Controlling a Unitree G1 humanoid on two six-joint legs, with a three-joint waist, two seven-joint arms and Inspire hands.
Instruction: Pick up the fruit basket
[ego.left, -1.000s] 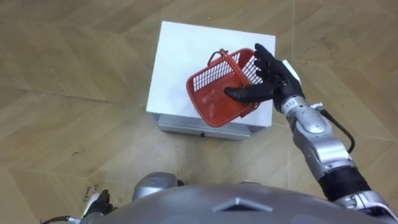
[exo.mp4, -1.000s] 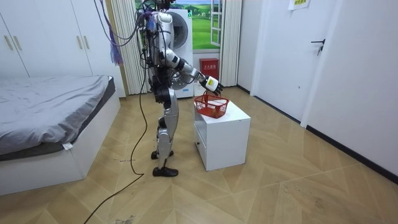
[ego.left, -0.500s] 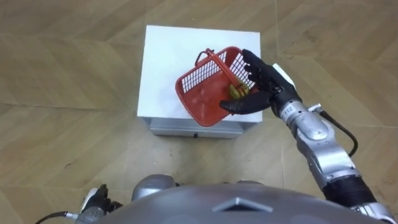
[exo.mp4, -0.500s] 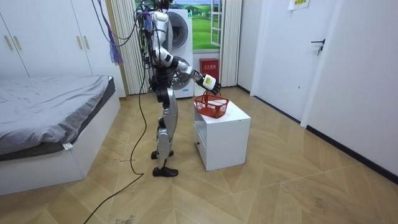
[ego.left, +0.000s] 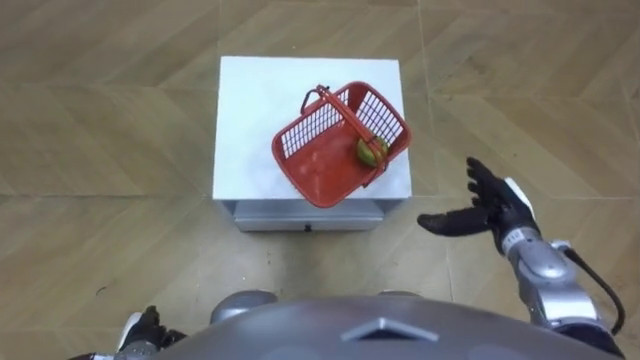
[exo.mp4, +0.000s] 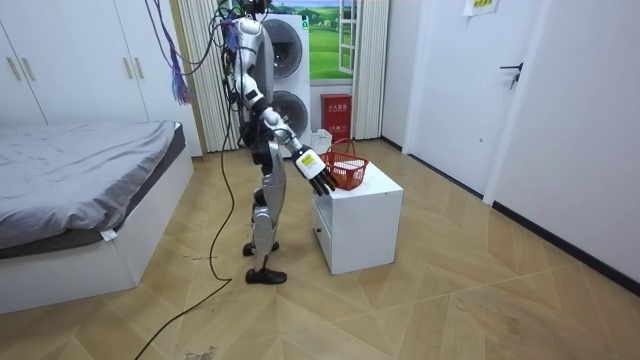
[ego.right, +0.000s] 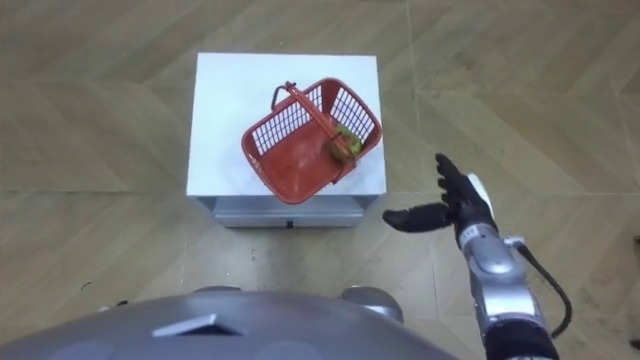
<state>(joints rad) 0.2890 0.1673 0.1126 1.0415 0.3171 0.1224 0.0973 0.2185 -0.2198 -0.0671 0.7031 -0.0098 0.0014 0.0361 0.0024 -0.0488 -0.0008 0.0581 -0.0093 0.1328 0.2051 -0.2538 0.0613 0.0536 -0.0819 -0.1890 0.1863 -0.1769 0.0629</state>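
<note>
- Wooden floor (ego.left: 100, 150) lies all round the white cabinet (ego.left: 250, 100) where you have the robot standing. In the room view, a bed (exo.mp4: 80, 160) is on the room view's left and a washing machine (exo.mp4: 290, 60) is behind the robot.
- You have the right hand's fingers (ego.left: 478, 176) straight and spread, pointing away from the robot. The thumb sticks out sideways toward the cabinet, and the fingers hold nothing.
- Your right hand (ego.left: 497, 207) hangs over the floor, off the cabinet's right front corner and well apart from the basket.
- From the wrist, the forearm runs back to the lower right. The room view shows the arm angled down, with the hand beside the cabinet.
- Your basket (ego.left: 315, 165), red and open-meshed, sits on the cabinet top toward its right front. It is turned diagonally with its handle standing up across it. A greenish fruit (ego.left: 372, 151) lies inside against the right wall.
- Your left hand (ego.left: 140, 328) shows low at the robot's side, and you cannot tell how its fingers are set.
</note>
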